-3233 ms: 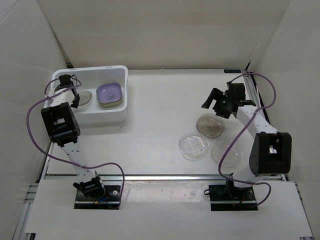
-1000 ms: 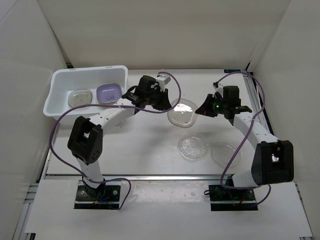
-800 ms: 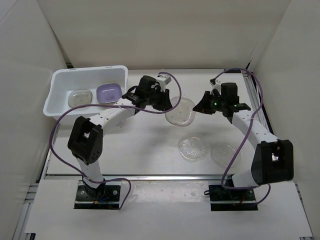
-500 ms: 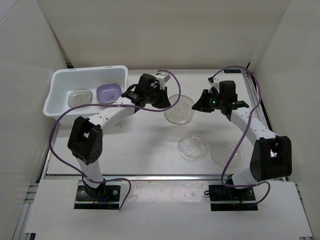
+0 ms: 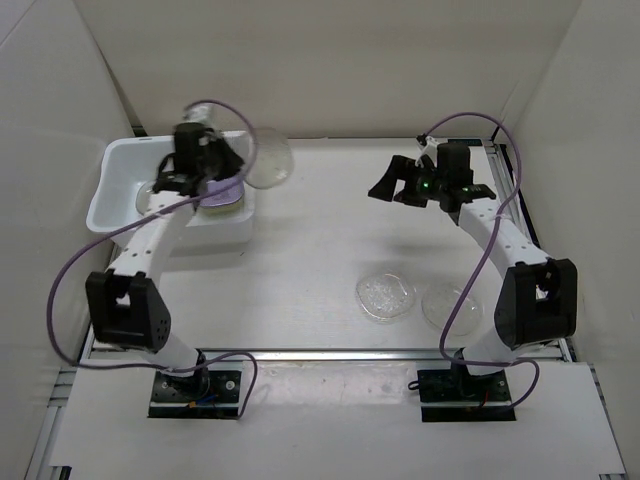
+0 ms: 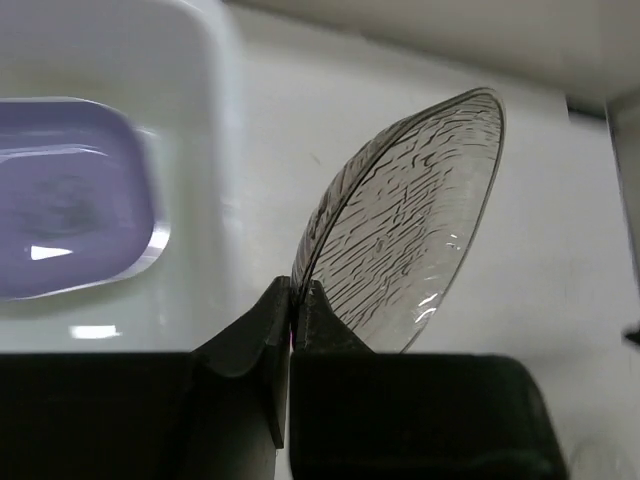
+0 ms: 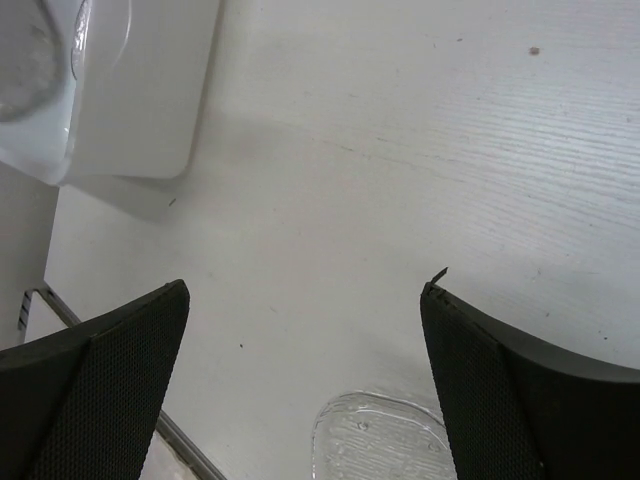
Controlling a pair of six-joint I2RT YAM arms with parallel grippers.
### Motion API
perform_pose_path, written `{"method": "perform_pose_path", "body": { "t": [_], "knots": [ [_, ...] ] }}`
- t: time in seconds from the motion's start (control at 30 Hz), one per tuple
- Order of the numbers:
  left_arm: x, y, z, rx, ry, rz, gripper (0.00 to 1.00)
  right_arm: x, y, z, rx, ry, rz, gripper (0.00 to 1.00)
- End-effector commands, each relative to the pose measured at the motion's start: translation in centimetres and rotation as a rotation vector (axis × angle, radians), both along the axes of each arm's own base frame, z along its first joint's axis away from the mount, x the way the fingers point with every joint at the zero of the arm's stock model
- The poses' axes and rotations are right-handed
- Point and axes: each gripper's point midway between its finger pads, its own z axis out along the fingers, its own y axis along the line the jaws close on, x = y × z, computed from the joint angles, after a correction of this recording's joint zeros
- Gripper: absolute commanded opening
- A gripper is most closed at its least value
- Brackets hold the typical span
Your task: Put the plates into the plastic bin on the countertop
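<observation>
Plates are partly sorted. The clear plate [image 5: 268, 160] [image 6: 400, 240] that both arms held over the middle of the counter [image 5: 330, 230] half a second ago is now over by the plastic bin [image 5: 120, 150]. The left arm has swung back across and reaches out over the bin. The left gripper [image 5: 238, 170] [image 6: 291, 310] is clamped on the clear plate's rim, holding it on edge and tilted, in the air. It hangs by the bin wall that faces the counter's middle, mostly on the counter side. A purple plate [image 5: 226, 190] [image 6: 70, 200] lies in the bin just beside the gripper. The right gripper [image 5: 390, 183] [image 7: 305, 285] has let go; it hangs spread wide and empty above bare counter, well apart from the plate. Two more clear plates [image 5: 386, 297] [image 5: 450, 303] lie side by side nearer the right arm's base.
</observation>
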Motion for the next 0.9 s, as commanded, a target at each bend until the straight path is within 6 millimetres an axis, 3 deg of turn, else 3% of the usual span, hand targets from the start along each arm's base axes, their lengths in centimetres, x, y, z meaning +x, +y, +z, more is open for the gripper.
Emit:
{"method": "perform_pose_path", "body": {
  "t": [0.0, 0.07, 0.2, 0.47, 0.67, 0.77, 0.8, 0.87],
  "knots": [
    [-0.8, 11.5, 4.7, -0.084, -0.083, 0.371, 0.1, 1.7, -0.9, 1.4, 0.003, -0.03, -0.051, 0.99],
    [-1.6, 17.9, 3.5, -0.145, -0.051, 0.608, 0.1, 2.4, -1.6, 0.8, -0.001, -0.018, -0.078, 0.99],
    [-3.8, 25.0, 0.3, -0.277, 0.008, 0.904, 0.1, 3.4, -2.6, -0.1, 0.009, 0.015, -0.119, 0.99],
    [-2.9, 29.9, -5.6, -0.514, 0.058, 1.221, 0.1, 4.7, -4.1, -1.0, 0.01, 0.067, -0.17, 0.99],
    [-2.3, 32.7, -8.3, -0.588, 0.037, 1.425, 0.1, 4.4, -5.3, -1.2, -0.006, 0.085, -0.23, 0.99],
    [-1.5, 33.0, -10.0, -0.597, 0.078, 1.462, 0.1, 4.0, -6.3, -1.6, -0.028, 0.1, -0.271, 0.99],
    [-1.0, 33.2, -9.6, -0.604, 0.072, 1.455, 0.1, 4.0, -6.7, -1.8, -0.037, 0.104, -0.291, 0.99],
    [-0.2, 32.9, -11.5, -0.612, 0.13, 1.45, 0.1, 3.8, -7.2, -2.0, -0.041, 0.11, -0.31, 0.99]
  ]
}}
